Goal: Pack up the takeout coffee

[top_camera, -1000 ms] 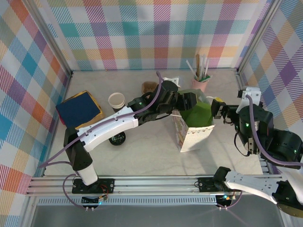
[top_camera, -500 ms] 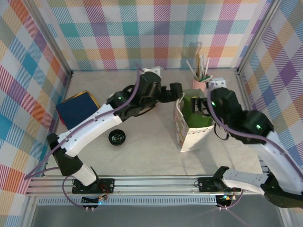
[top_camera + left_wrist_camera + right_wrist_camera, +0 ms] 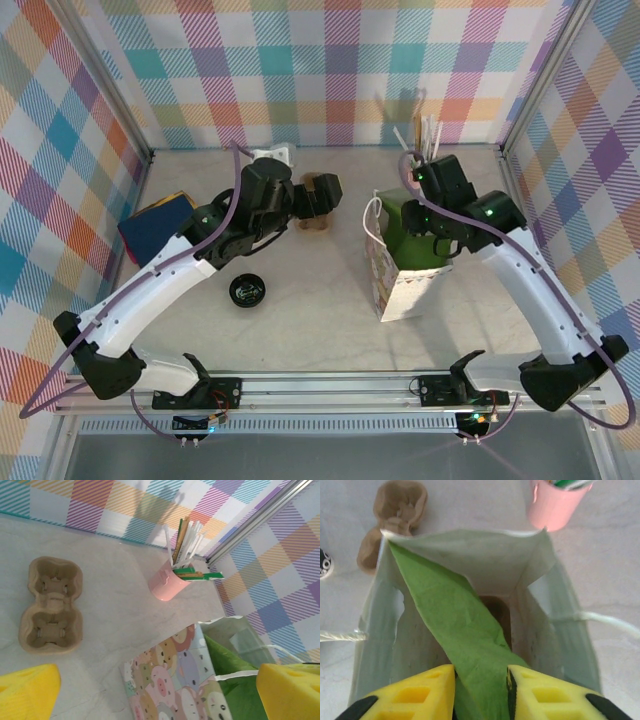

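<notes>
The takeout coffee is out of view. The paper bag (image 3: 405, 285), printed with cartoon animals, stands open right of centre with a green paper sheet (image 3: 415, 240) sticking out of it. My right gripper (image 3: 428, 212) hangs over the bag's mouth. In the right wrist view its yellow fingers (image 3: 422, 690) stand on either side of the green sheet (image 3: 465, 630), and the right gripper (image 3: 481, 672) is still closing on it. My left gripper (image 3: 325, 188) is wide open and holds nothing, left of the bag (image 3: 175, 680) and above a brown cup carrier (image 3: 50, 605). Its jaws stand at the frame's lower corners (image 3: 157, 675).
A loose black lid (image 3: 248, 290) lies on the table left of the bag. A pink cup of straws and stirrers (image 3: 167, 582) stands at the back right. A blue and yellow pad (image 3: 150, 228) lies at the left wall. The checked walls close in three sides.
My left arm pulled back from the bag toward the left and its jaws opened wide. My right arm swung in over the bag and its jaws closed in on the green sheet.
</notes>
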Robot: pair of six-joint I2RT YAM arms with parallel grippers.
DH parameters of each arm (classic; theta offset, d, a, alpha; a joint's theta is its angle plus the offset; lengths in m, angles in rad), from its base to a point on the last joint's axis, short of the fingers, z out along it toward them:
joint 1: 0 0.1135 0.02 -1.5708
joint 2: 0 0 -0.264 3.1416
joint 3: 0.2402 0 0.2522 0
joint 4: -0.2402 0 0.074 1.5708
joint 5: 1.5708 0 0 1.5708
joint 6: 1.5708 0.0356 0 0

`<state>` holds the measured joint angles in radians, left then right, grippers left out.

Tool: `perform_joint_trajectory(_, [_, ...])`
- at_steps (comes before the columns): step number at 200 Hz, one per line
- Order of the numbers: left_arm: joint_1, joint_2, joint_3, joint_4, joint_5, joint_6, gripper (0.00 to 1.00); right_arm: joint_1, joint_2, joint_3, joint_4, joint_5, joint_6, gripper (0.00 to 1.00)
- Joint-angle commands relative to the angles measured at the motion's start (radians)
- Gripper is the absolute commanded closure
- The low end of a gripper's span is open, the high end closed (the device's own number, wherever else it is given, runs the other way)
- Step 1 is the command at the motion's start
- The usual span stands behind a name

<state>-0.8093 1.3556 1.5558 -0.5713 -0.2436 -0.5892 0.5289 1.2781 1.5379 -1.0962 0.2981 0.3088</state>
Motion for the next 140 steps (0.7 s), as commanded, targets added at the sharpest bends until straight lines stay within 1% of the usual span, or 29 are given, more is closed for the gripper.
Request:
perform_joint_trajectory(1, [0.013,-0.012,-0.013,0.022,0.016,0.019,0.00,-0.015,0.022,-0.052,-0.002,-0.064,0.031,0.71])
perform_joint_trajectory(29, [0.019,-0.010,-0.021,0.024,0.023,0.019,0.00,-0.017,0.058,-0.114,0.041,-0.139,0.053,0.77])
perform_joint_trajectory(45, [0.020,-0.010,-0.025,0.022,0.025,0.018,0.00,-0.017,0.081,-0.126,0.058,-0.183,0.059,0.77])
perform_joint_trajectory(63, [0.021,-0.013,-0.026,0.019,0.027,0.017,0.00,-0.017,0.093,-0.110,0.056,-0.192,0.058,0.77])
perform_joint_trajectory(92, [0.021,-0.020,-0.021,0.007,0.011,0.021,0.00,-0.017,0.079,-0.053,0.035,-0.182,0.053,0.70])
perform_joint_trajectory(103, [0.023,-0.024,-0.019,0.004,0.007,0.027,0.00,-0.017,0.065,-0.020,0.020,-0.177,0.049,0.64])
perform_joint_trajectory(116, [0.028,-0.026,-0.008,-0.012,-0.007,0.034,0.00,-0.017,0.049,0.029,-0.004,-0.156,0.043,0.52])
perform_joint_trajectory(133, [0.043,-0.028,0.006,-0.041,-0.026,0.048,0.00,-0.019,0.026,0.089,-0.024,-0.134,0.027,0.47])
perform_joint_trajectory(140, [0.052,-0.030,0.011,-0.053,-0.032,0.055,0.00,-0.019,0.015,0.108,-0.026,-0.118,0.025,0.42])
